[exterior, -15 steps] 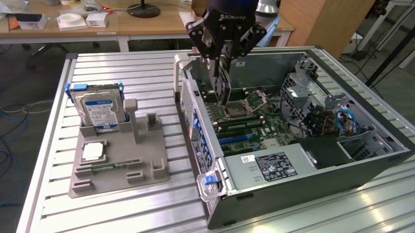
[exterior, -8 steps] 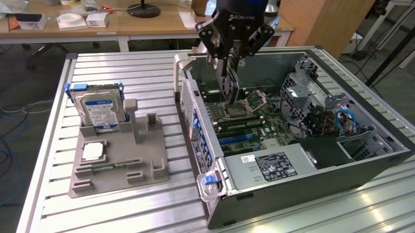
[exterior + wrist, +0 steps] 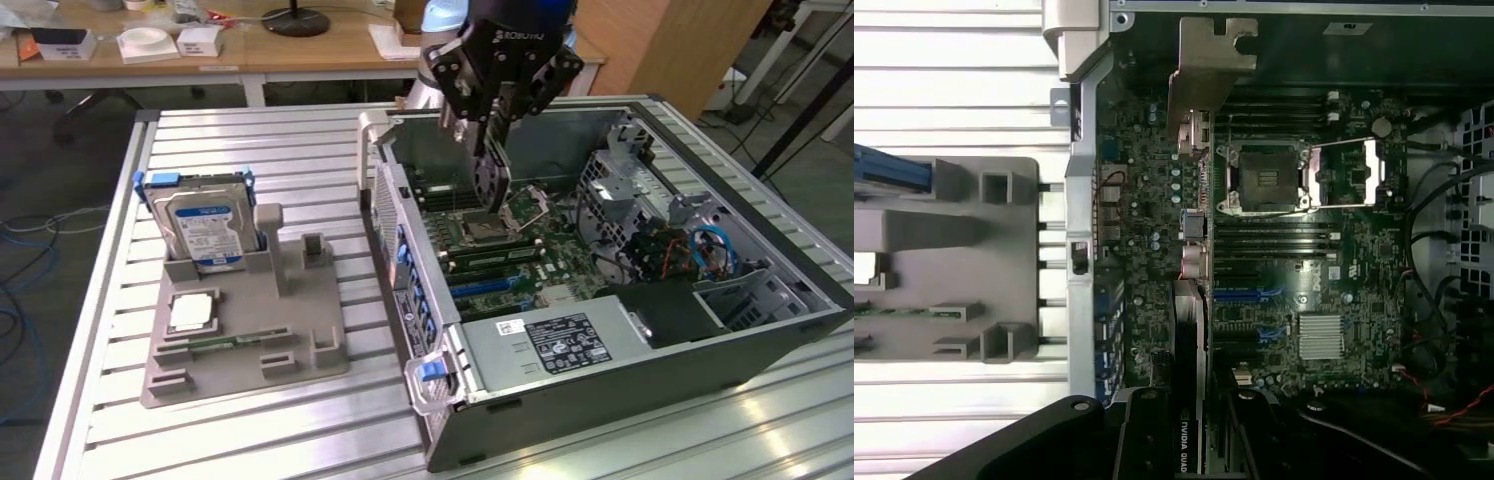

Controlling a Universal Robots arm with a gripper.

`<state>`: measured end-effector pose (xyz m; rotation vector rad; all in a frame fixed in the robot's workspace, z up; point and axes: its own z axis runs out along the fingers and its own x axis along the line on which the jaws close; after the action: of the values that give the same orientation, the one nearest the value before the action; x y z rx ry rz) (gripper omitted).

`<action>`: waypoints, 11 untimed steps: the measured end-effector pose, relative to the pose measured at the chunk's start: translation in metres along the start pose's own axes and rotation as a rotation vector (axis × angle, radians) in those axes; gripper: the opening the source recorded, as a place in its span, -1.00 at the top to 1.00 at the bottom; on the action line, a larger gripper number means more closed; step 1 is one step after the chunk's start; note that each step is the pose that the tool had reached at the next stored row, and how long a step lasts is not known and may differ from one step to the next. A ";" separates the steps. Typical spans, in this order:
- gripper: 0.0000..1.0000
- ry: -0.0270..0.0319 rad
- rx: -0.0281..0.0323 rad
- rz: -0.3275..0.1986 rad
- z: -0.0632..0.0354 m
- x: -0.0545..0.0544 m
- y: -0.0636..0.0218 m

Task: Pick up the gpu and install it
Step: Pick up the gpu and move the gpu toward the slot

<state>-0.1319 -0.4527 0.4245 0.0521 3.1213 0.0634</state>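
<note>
Over the open case, the gripper is clamping its fingers narrowly on the top edge of the gpu, which is hanging edge-down inside the case, above the board and near the socket. From the wrist view, the gpu is showing as a thin strip running beside the socket, with its bracket pointing at the case's long far side wall. Whether its lower edge is touching the board, I cannot tell.

Judging from this, the pick-up is looking done and the install is in hand, with the card not yet seated. Seating it is calling for the card edge to line up with a slot, the bracket to meet the rear opening, and a straight, gentle push with no tilt.

Counting: one gpu, one gripper, one case, one board with one socket, and two blue slots showing in the wrist view. Beside the case, on the table, one grey holder is carrying one hard drive.
</note>
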 end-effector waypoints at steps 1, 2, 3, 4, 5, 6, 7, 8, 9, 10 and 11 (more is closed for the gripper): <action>0.48 0.0000 0.0000 -0.001 0.0001 -0.002 0.0001; 0.48 0.0001 0.0001 -0.001 0.0001 -0.004 0.0001; 0.48 0.0000 0.0000 -0.002 0.0001 -0.006 0.0002; 0.48 0.0001 0.0000 -0.002 0.0001 -0.008 0.0003; 0.48 0.0002 0.0000 -0.002 0.0002 -0.010 0.0003; 0.48 0.0001 0.0000 -0.003 0.0002 -0.012 0.0004; 0.48 0.0002 0.0000 -0.003 0.0002 -0.014 0.0005; 0.48 0.0001 -0.0001 -0.004 0.0003 -0.016 0.0005; 0.48 0.0002 0.0000 -0.004 0.0004 -0.018 0.0006; 0.48 0.0001 -0.0002 -0.005 0.0004 -0.020 0.0007; 0.48 0.0002 -0.0001 -0.005 0.0005 -0.022 0.0007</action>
<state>-0.1099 -0.4527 0.4245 0.0443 3.1215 0.0635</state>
